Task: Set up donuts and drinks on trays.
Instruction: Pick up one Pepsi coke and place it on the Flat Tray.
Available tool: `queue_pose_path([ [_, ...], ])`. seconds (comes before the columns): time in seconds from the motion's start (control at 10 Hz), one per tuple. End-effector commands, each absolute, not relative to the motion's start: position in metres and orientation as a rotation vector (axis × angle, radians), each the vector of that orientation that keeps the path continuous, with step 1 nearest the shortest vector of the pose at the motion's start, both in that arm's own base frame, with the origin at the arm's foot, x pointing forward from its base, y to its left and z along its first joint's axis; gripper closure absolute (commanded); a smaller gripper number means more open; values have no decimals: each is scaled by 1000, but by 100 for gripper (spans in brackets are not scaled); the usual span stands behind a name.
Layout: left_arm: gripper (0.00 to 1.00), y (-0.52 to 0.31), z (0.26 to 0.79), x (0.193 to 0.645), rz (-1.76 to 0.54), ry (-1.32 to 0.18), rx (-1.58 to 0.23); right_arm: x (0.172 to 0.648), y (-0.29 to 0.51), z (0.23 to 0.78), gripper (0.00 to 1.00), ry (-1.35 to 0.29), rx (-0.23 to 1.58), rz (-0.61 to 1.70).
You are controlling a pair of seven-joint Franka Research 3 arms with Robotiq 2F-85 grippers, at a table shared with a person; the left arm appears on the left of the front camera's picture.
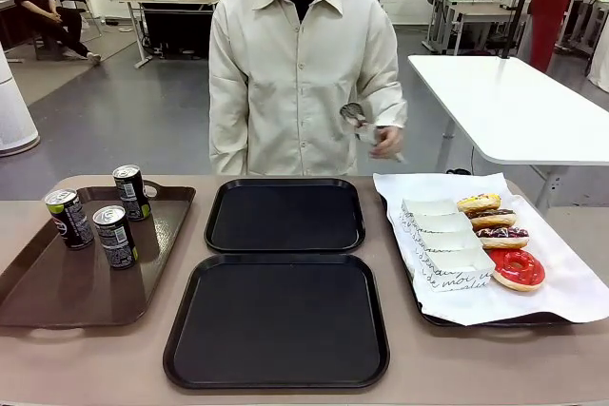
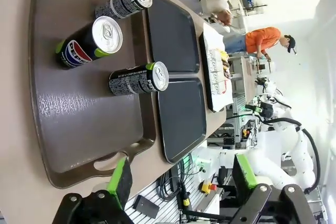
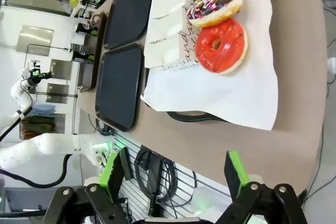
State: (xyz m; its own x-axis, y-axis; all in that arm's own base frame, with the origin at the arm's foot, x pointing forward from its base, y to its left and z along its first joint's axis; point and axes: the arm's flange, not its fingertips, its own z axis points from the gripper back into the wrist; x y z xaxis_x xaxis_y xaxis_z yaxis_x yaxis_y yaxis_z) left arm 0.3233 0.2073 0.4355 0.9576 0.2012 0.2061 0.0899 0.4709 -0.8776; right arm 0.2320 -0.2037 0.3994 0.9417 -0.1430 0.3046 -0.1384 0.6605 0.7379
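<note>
Two black trays lie bare mid-table, one far [image 1: 284, 215] and one near [image 1: 277, 319]. Three drinks, dark cans [image 1: 115, 236], stand on a brown tray [image 1: 57, 282] at the left. Several donuts [image 1: 502, 235], one of them red-iced [image 1: 517, 269], lie beside flat white boxes [image 1: 442, 244] on a paper-lined tray at the right. In the left wrist view, my left gripper [image 2: 182, 179] hangs open off the brown tray's end, with the cans [image 2: 139, 78] ahead. My right gripper [image 3: 173, 174] is open off the table's edge, short of the red donut [image 3: 221, 45].
A person in a cream jacket stands at the far side, one hand [image 1: 386, 141] holding metal tongs [image 1: 354, 117]. A white table [image 1: 514, 102] stands behind at the right. Bare tabletop runs along the front edge [image 1: 86, 358].
</note>
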Motion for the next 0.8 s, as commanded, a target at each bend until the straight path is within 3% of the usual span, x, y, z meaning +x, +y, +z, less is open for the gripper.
queue_pose_path([
  [0.0, 0, 205, 437, 321, 73, -307, -1103, 230, -207, 397, 0, -364, 874, -13],
  [0.7, 0, 205, 437, 321, 73, -307, -1103, 230, -207, 397, 0, -364, 874, -13],
])
